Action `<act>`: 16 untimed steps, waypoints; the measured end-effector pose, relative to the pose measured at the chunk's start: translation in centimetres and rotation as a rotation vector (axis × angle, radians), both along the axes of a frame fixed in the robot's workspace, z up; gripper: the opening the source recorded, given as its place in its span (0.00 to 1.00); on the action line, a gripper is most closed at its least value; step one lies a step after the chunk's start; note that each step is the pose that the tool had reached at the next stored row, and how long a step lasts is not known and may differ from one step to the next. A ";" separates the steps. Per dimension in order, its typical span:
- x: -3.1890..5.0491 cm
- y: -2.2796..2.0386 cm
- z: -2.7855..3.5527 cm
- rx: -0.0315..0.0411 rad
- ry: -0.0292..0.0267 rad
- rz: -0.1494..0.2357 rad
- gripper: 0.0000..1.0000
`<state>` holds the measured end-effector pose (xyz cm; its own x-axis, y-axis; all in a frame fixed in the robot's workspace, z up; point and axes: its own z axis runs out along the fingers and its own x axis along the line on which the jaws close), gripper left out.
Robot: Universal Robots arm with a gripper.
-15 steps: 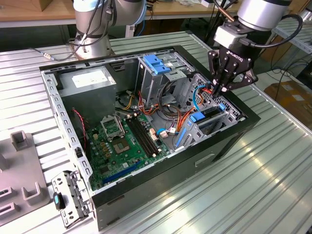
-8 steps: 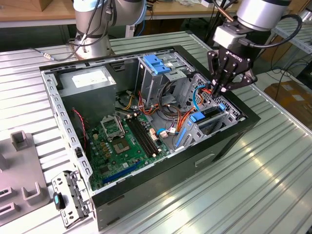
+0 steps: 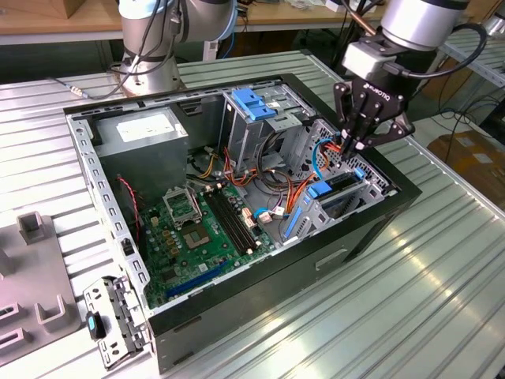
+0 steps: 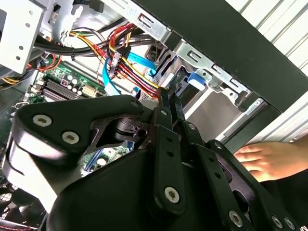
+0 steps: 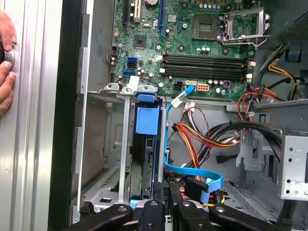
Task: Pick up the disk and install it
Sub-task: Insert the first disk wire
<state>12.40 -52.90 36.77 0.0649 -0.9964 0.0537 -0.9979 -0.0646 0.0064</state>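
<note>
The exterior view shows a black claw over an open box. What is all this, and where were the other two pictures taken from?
The box is an opened computer case lying on a ribbed metal table. The black claw is the gripper of a robot arm, poised over the drive cage at the exterior view's right. That picture comes from a camera off the arm. Both wrist views come from cameras riding on the arm, looking past the gripper into the case. In the first wrist view the disk, with its blue carrier, stands in a cage slot close to the gripper. A person's hand rests beside the case.
</note>
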 end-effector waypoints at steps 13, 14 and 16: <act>-0.16 -0.69 -0.08 0.0003 0.0000 -0.013 0.16; -0.16 -0.69 -0.10 0.0002 0.0000 -0.021 0.16; -0.16 -0.70 -0.26 0.0003 0.0000 -0.034 0.16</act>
